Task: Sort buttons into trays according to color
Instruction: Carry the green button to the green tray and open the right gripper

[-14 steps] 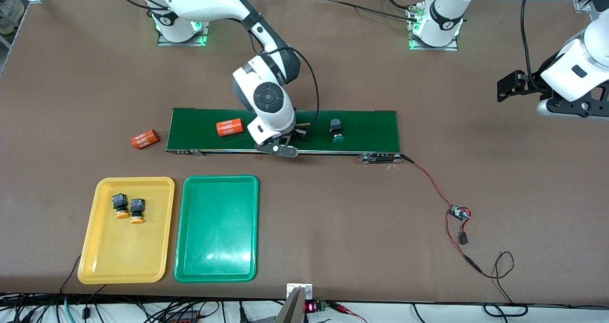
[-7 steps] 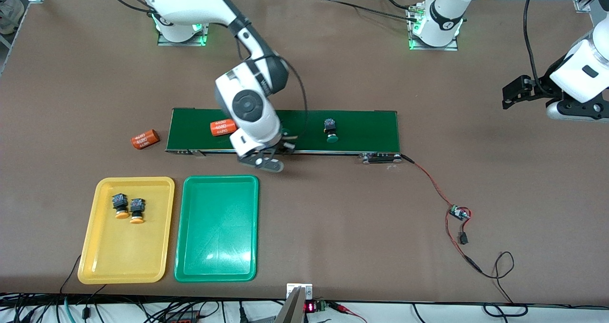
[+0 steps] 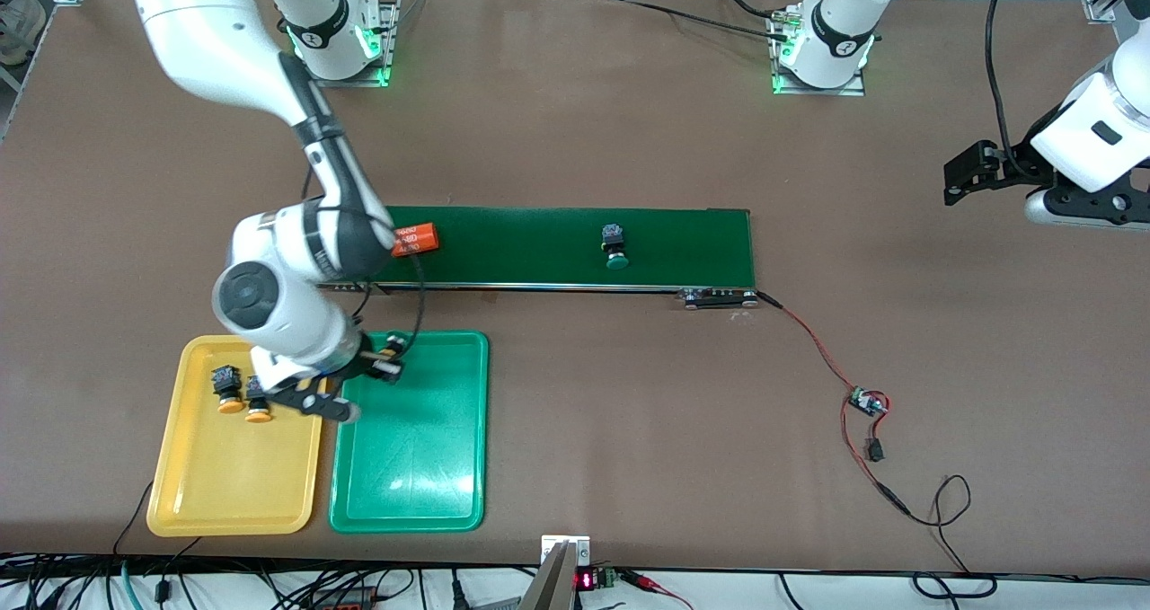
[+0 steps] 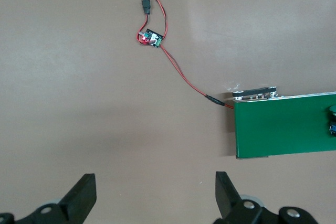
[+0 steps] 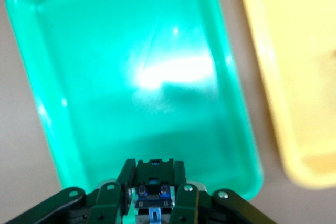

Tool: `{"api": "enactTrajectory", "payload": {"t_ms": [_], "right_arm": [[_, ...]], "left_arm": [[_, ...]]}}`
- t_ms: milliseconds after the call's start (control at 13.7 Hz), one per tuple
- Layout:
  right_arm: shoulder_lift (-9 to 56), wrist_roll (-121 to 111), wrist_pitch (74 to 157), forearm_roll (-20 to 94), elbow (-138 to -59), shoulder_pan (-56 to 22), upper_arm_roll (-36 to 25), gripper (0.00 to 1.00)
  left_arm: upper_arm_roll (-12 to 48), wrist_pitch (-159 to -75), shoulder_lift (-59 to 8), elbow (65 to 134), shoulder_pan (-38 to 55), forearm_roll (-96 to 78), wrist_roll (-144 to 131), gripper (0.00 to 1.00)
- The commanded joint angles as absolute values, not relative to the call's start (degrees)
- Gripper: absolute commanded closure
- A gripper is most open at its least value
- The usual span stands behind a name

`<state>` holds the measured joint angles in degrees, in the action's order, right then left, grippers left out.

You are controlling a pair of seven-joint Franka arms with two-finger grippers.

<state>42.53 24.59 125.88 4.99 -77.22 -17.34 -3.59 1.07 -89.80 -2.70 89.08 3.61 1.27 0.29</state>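
From the front camera, we see the right gripper point(image 3: 359, 378) at lower left of the frame, hanging over the end of the green tray point(image 3: 409, 502) that lies toward the conveyor belt point(image 3: 539, 246). The arm's white body hides what the fingers carry there. Only the right wrist view shows it: the jaws are clamped tight on a held button point(image 5: 152, 203), its black-and-blue body wedged between them at the bottom of that frame; its cap colour we cannot tell. The tray beneath fills most of that view.

Beside the green tray, toward the right arm's end of the table, the yellow tray point(image 3: 225, 502) holds two yellow-orange buttons point(image 3: 226, 387) close together. A green button point(image 3: 614, 246) lies on the belt at centre frame, and an orange cylinder point(image 3: 415, 238) sits at the belt's end nearer the right arm.

The left gripper point(image 4: 155, 195) waits at the upper right edge of the front view. Its wrist camera shows its fingers point(image 4: 81, 198) spread wide and empty over bare tabletop, along with a red wire point(image 4: 181, 74) running from a small circuit board point(image 4: 149, 38) to the belt's end.
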Motion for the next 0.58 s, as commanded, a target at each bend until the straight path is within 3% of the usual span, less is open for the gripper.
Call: {"api": "enactTrajectory", "payload": {"t_ms": [0, 438, 511], "right_arm": [[47.6, 21.1, 125.9, 4.6, -70.8, -16.8, -2.9, 1.00], [52.6, 15.4, 135.6, 2.6, -70.0, -16.4, -3.0, 1.00], [53.1, 14.1, 136.1, 2.6, -70.0, -15.7, -3.0, 0.86]], "left_arm": [[1.3, -89.0, -2.6, 87.8, 4.0, 1.1, 1.2, 0.00], [2.2, -89.1, -2.6, 87.6, 4.0, 1.1, 1.1, 0.00], [2.2, -89.2, -2.6, 87.6, 4.0, 1.1, 1.1, 0.00]]}}
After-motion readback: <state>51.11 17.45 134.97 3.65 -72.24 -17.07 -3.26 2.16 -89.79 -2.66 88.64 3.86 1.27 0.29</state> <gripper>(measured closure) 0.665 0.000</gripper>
